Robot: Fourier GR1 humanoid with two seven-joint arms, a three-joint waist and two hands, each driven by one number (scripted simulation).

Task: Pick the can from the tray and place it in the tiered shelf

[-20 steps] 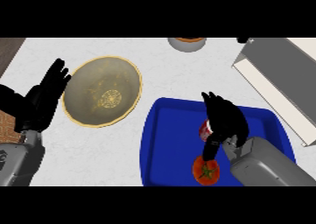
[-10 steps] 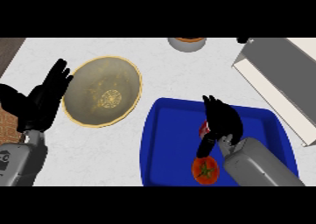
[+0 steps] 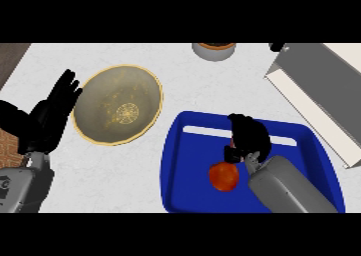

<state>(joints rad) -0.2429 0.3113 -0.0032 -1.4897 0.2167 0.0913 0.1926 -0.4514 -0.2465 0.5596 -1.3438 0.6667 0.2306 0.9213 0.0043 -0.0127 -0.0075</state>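
Lower right of the frame: blue rectangular tray [image 3: 187,175] with a pale slot along its far side, lying on the light grey counter [image 3: 212,90].

Item 1. Red can [image 3: 229,154], on the tray near its middle. Only a sliver shows under the black right hand [image 3: 249,137], whose fingers are curled down over it. Any label is hidden.

Item 2. Red-orange round fruit [image 3: 224,176], on the tray just below the can and beside the grey right forearm [image 3: 290,187].

Item 3. White and grey tiered shelf [image 3: 316,80], upper right of the frame, set at a slant, apart from the tray's far corner.

Item 4. Round gold-patterned bowl [image 3: 118,105], left of centre, near the tray.

Item 5. Black left hand [image 3: 39,122], left edge, fingers straight and spread, resting beside the bowl. A small dark mark on its forearm [image 3: 13,187] is too small to read.

Item 6. Grey round pot [image 3: 214,50], top centre, cut by the frame's edge.
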